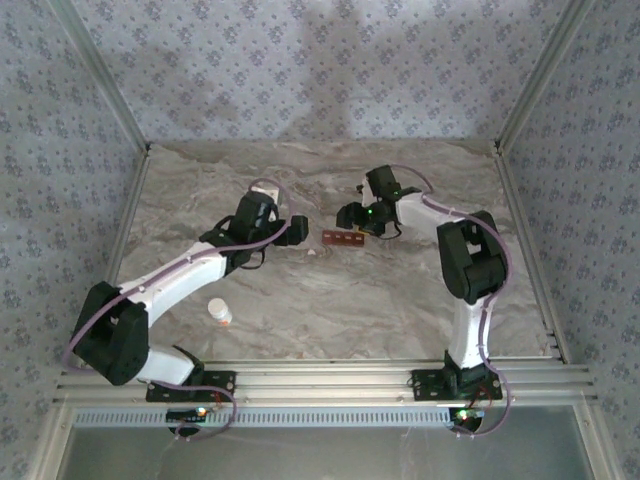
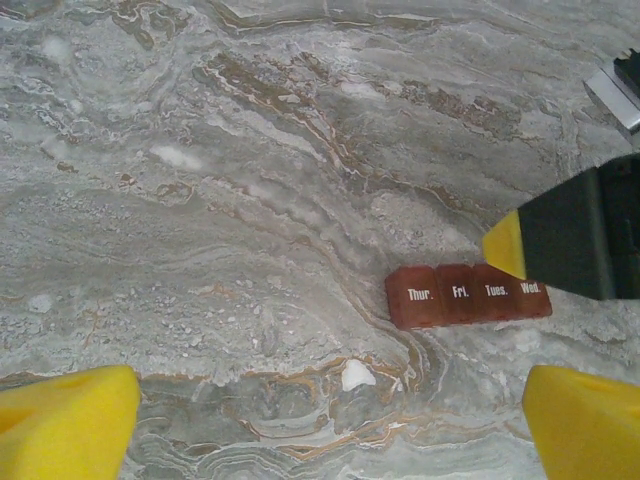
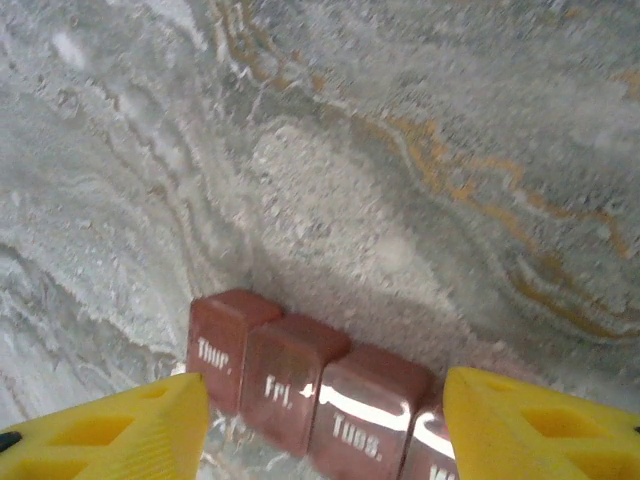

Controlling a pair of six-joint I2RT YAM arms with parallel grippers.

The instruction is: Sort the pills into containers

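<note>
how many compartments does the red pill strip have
4, side by side in one row on the marble table. In the left wrist view, from left to right: Thur., Fri., Tues., Wed., its top partly hidden.

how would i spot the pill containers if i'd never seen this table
On the marble table, look at the middle, by the right gripper. The containers are a short red-brown strip of four square boxes with white day labels. The white bottle near the left arm is round and stands apart.
</note>
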